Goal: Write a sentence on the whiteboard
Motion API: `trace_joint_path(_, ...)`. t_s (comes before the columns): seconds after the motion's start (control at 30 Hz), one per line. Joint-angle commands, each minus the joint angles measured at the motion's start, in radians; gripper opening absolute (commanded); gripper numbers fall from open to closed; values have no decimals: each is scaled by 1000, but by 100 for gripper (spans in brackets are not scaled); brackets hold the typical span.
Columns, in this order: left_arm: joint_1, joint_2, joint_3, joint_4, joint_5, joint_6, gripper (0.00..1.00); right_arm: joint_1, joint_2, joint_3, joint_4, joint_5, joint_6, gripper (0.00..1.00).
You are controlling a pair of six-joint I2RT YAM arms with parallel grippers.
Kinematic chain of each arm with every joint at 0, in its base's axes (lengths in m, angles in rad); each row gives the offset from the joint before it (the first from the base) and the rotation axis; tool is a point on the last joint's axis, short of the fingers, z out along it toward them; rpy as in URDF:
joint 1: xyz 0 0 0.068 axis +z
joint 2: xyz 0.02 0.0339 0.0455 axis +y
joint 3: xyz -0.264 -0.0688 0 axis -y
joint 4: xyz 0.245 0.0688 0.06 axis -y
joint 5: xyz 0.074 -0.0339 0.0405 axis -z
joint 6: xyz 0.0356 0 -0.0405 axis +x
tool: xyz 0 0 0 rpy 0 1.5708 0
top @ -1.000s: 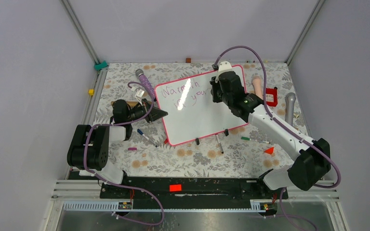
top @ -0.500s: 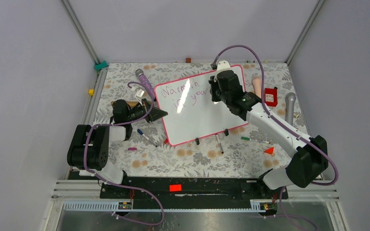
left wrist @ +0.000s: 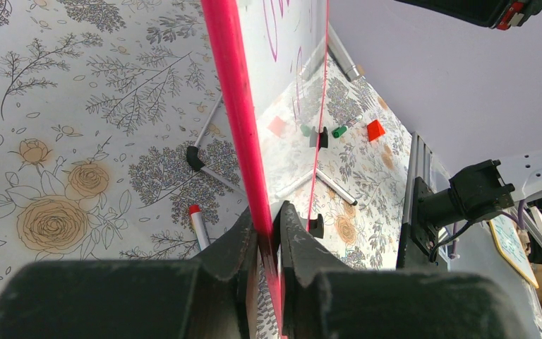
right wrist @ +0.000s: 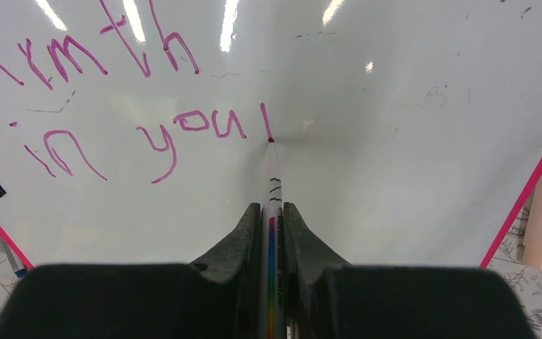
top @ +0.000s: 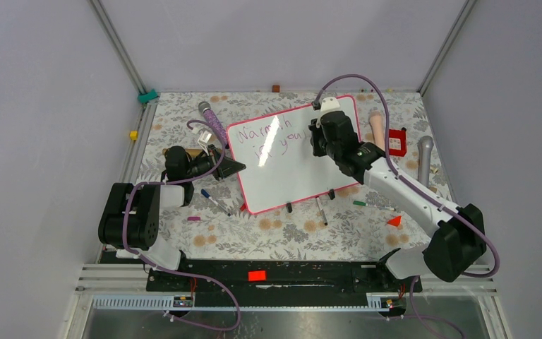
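Left gripper is clenched on the whiteboard frame, likely steadying it. Right gripper is clamped on the marker, tip touching the board at the foot of a vertical stroke after "you". The sentence reads "Warmth in you". Step: writing the "r". Next probably: hook the r's arm, then "soul" below, with light pressure.

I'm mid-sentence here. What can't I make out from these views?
- Top view: the marker tip, hidden under the right arm; a glare streak crosses the sentence.
- Right wrist view: the sentence's first letter, cut off by the left edge.
- Left wrist view: the whiteboard runs nearly edge-on from the left gripper, so its writing is unreadable.
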Motion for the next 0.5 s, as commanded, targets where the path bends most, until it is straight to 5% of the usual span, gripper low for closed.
trace_joint_path(0.0, -1, 10, -11, -9, -73, 138, 0, -12, -17, -40, 2, -2, 12, 0)
trace_joint_path(0.47, -1, 9, -13, -9, -74, 138, 0, -13, 48, 40, 15, 5, 3, 0)
